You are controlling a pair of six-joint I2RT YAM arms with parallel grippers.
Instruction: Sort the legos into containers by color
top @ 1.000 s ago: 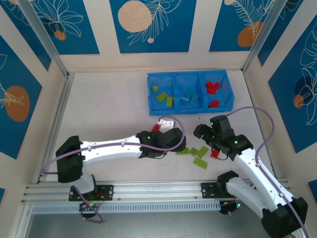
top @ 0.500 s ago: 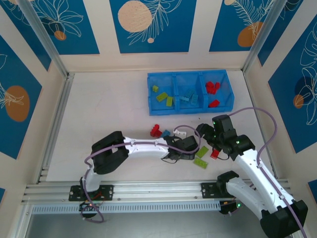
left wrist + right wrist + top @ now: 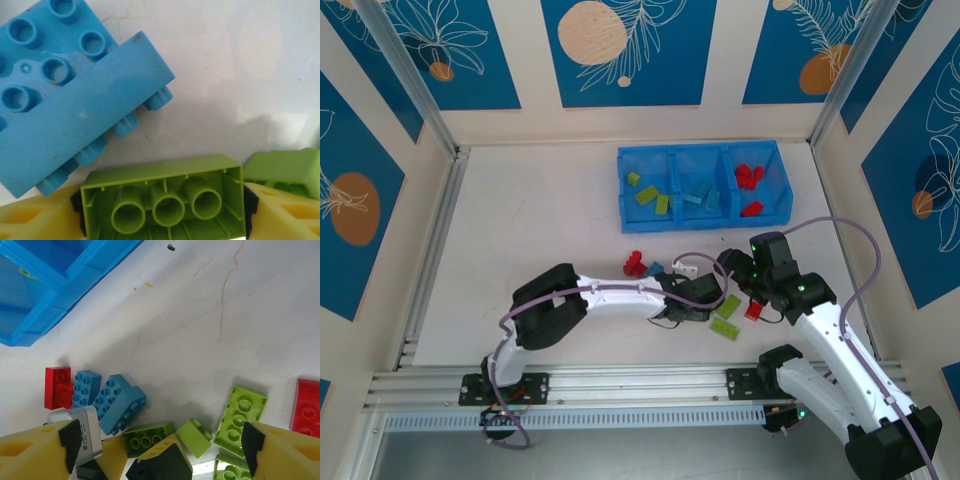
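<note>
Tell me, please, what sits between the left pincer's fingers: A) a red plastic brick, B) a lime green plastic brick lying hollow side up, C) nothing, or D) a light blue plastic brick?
B: in the left wrist view the lime green plastic brick lies between the left pincer's yellow fingers, three underside tubes showing.

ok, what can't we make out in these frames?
- Left wrist: lime green brick, lower part cut by the bottom edge; whether the left claw pads press it is unclear.
- Left wrist: studs-up blue brick runs off the left edge, partly under the tipped blue brick.
- Right wrist: red brick cut by the right edge; tray cut by the top-left corner.
- Top external: the left claw hides what lies under it.
</note>
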